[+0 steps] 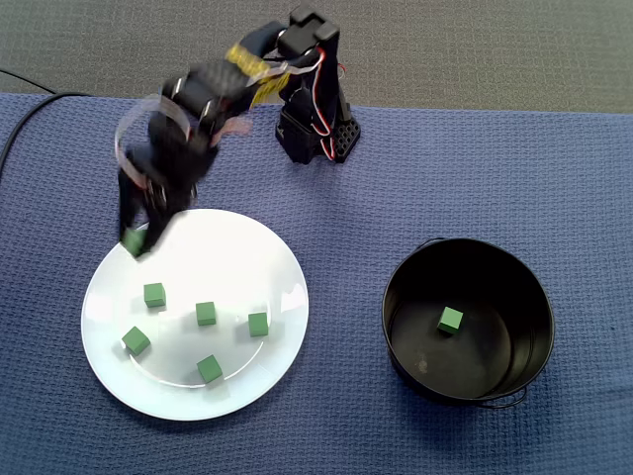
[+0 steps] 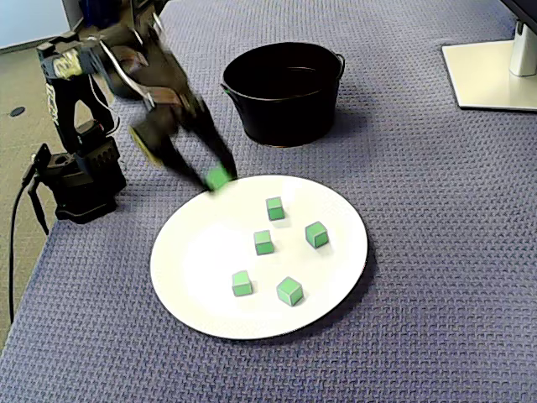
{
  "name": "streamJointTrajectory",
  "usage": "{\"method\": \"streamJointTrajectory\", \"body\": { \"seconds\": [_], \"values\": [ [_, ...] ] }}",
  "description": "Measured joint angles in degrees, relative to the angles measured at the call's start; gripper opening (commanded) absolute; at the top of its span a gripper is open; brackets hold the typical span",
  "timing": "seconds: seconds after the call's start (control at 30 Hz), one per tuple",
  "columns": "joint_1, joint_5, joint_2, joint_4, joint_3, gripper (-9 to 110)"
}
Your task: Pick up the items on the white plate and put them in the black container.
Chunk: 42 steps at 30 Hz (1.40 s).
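Blue woven cloth (image 1: 495, 168) evenly lit. Beyond the cloth's far edge, grey carpet (image 1: 445, 45). On the cloth's far right corner, white stand base (image 2: 491, 80). Left of the cloth, beige floor (image 2: 21, 84).

One fixed view was taken from straight above, with the plate (image 1: 232, 262) set at lower left, the arm base (image 1: 315, 124) beyond it and the pot (image 1: 514, 341) to its right. The other was taken obliquely, lower and nearer the plate (image 2: 210, 252), with the arm base (image 2: 80, 180) left of it and the pot (image 2: 285, 117) behind. All three were shared by both fixed views.
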Motion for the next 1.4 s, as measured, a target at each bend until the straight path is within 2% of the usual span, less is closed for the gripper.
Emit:
{"method": "streamJointTrajectory", "body": {
  "seconds": [0.1, 0.27, 0.43, 0.63, 0.93, 1.1, 1.13, 1.23, 1.4],
  "values": [
    [-4.2, 12.0, 6.2, -1.8, -7.1, 0],
    [-20.2, 26.9, 14.2, -5.3, -17.4, 0],
    [-44.1, 29.6, 18.0, -10.6, -16.5, 0],
    [-64.5, 27.8, 14.9, -11.4, -1.1, 0],
    [-69.4, 30.8, 1.4, -18.8, 22.1, 0],
    [-69.3, 33.4, -6.2, -21.4, 24.9, 0],
    [-69.3, 34.0, -7.2, -21.8, 24.9, 3],
    [-69.4, 34.5, -8.4, -21.9, 25.0, 29],
    [-69.4, 38.1, -8.3, -13.8, 22.9, 50]
  ]
}}
